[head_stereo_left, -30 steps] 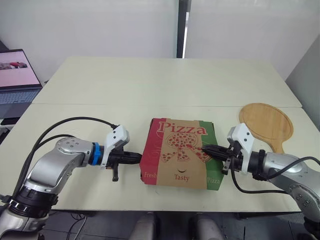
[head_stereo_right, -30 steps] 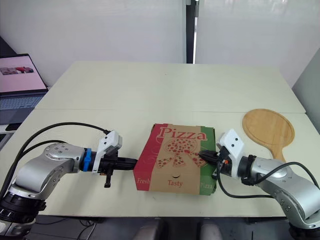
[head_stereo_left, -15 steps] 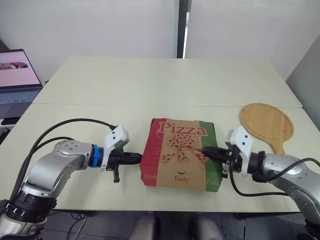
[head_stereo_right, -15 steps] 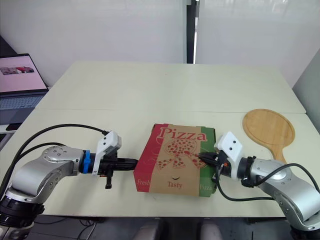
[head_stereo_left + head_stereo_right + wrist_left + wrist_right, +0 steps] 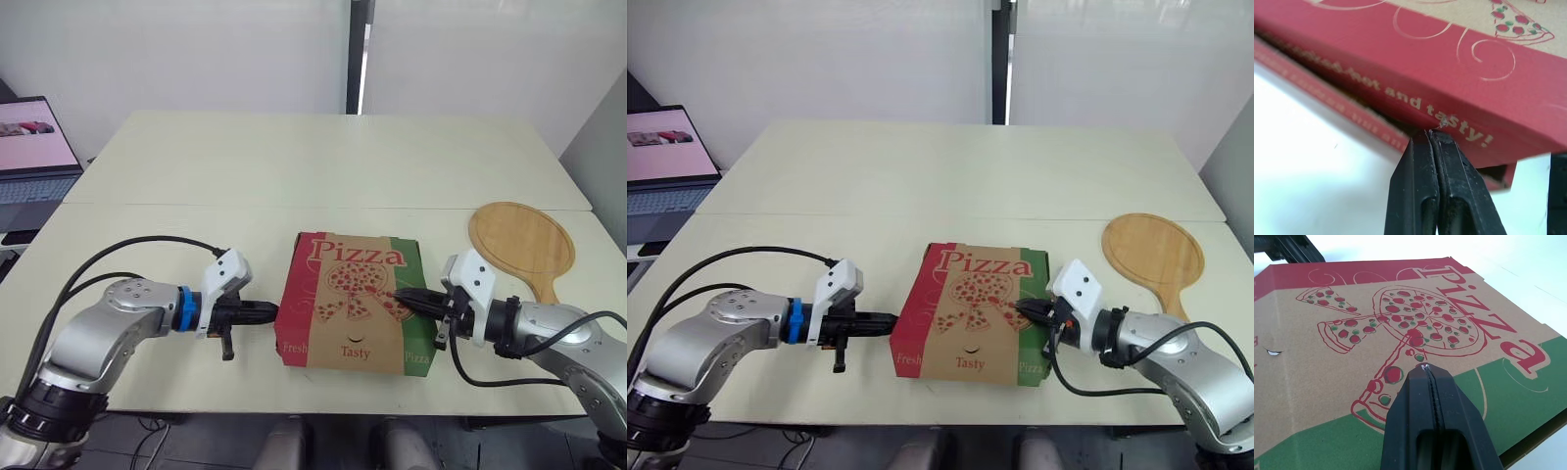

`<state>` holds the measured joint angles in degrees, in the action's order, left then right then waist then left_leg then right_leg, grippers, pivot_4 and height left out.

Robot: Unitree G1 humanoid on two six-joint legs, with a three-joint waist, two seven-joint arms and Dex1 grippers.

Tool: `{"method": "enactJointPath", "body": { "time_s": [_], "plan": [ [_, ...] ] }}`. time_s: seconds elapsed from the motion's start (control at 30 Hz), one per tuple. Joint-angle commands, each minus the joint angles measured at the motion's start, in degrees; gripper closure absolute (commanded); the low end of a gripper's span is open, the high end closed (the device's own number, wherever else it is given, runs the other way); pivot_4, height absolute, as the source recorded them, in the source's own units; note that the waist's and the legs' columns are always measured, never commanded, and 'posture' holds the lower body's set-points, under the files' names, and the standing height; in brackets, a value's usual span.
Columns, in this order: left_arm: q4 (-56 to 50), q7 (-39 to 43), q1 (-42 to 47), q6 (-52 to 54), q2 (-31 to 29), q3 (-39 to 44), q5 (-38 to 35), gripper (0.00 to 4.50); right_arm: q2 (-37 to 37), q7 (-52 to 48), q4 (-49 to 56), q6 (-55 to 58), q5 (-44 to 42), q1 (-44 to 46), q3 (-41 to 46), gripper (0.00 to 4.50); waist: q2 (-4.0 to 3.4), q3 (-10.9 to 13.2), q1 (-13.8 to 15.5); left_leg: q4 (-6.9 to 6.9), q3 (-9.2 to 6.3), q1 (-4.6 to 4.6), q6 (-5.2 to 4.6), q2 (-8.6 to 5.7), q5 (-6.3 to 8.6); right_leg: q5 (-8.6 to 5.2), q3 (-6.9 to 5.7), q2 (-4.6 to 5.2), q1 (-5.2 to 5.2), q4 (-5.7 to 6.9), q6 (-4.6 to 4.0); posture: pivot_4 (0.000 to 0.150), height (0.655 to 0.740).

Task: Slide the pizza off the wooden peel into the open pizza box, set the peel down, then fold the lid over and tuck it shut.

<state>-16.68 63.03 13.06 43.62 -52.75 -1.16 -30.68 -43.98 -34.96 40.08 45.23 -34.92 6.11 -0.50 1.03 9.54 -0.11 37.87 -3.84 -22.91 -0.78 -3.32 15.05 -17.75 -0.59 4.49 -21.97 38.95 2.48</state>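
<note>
The pizza box [image 5: 355, 299] lies on the table's near middle with its printed lid folded down. My left gripper [image 5: 272, 311] is shut, its tips pressed against the red left side flap [image 5: 1459, 98], where the lid edge sits slightly proud of the base. On the other side my right gripper [image 5: 396, 293] is shut too, its tips resting on top of the lid [image 5: 1400, 333] near the green right edge. The round wooden peel [image 5: 521, 240] lies flat on the table to the right of the box, with nothing on it.
An open laptop [image 5: 31, 152] stands at the far left edge. The cream table [image 5: 323, 162] stretches away behind the box. Black cables loop from both arms near the front edge.
The left gripper has eased slightly toward the box's left side. The right gripper's tips have slid a little further onto the lid. Box and peel have stayed put.
</note>
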Motion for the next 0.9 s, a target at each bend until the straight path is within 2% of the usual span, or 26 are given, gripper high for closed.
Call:
{"method": "enactJointPath", "body": {
  "time_s": [0.03,0.2,0.37,0.57,0.7,0.9],
  "plan": [
    [1.5,1.1,0.9,0.5,-1.6,4.3,-1.9,4.47,-0.5,-0.8,0.8,-0.3,0.4,-0.4,0.1,4.5,0.0,0.0,0.0,0.0,0.0,0.0,0.0,0.0,0.0,0.0,0.0,0.0,0.0,0.0,0.0,0.15,0.7281],
    [5.1,2.8,6.8,-0.1,-1.3,5.3,-3.1,4.47,-0.7,-1.1,0.5,-0.5,0.6,-0.3,0.1,4.5,0.01,0.0,0.2,0.02,-0.01,-0.01,0.0,-0.01,0.0,0.0,-0.03,0.01,0.01,-0.01,0.0,0.15,0.7281],
    [4.4,4.9,11.7,-1.9,1.2,0.7,-2.5,4.47,-0.7,-1.3,0.2,-0.6,0.9,0.2,0.2,4.5,0.01,0.0,0.0,0.02,0.0,-0.01,0.0,-0.02,0.0,0.0,-0.01,0.0,0.02,-0.01,0.0,0.15,0.7281],
    [6.5,6.6,12.3,-7.3,3.7,-5.9,2.8,4.47,-0.3,-1.1,0.3,-0.7,0.4,0.5,1.0,4.5,0.01,0.0,0.0,0.03,0.0,-0.01,0.01,-0.02,-0.01,0.0,-0.01,-0.01,0.02,0.0,0.0,0.15,0.7281],
    [9.0,6.0,13.5,-9.1,6.1,-7.1,4.4,4.47,-0.3,-1.1,0.7,-0.5,-0.5,0.8,2.1,4.5,0.01,0.0,0.0,0.04,0.0,-0.02,0.0,-0.01,0.0,0.0,-0.02,-0.02,0.03,0.01,0.0,0.15,0.7281],
    [9.3,7.9,13.2,-10.0,5.3,-8.3,6.3,4.47,-0.2,-0.2,0.7,0.5,-3.3,2.6,7.8,4.5,0.01,0.0,0.0,0.05,0.0,-0.02,0.0,-0.02,-0.01,0.0,-0.01,-0.02,0.03,0.01,0.0,0.15,0.7281]
  ]
}}
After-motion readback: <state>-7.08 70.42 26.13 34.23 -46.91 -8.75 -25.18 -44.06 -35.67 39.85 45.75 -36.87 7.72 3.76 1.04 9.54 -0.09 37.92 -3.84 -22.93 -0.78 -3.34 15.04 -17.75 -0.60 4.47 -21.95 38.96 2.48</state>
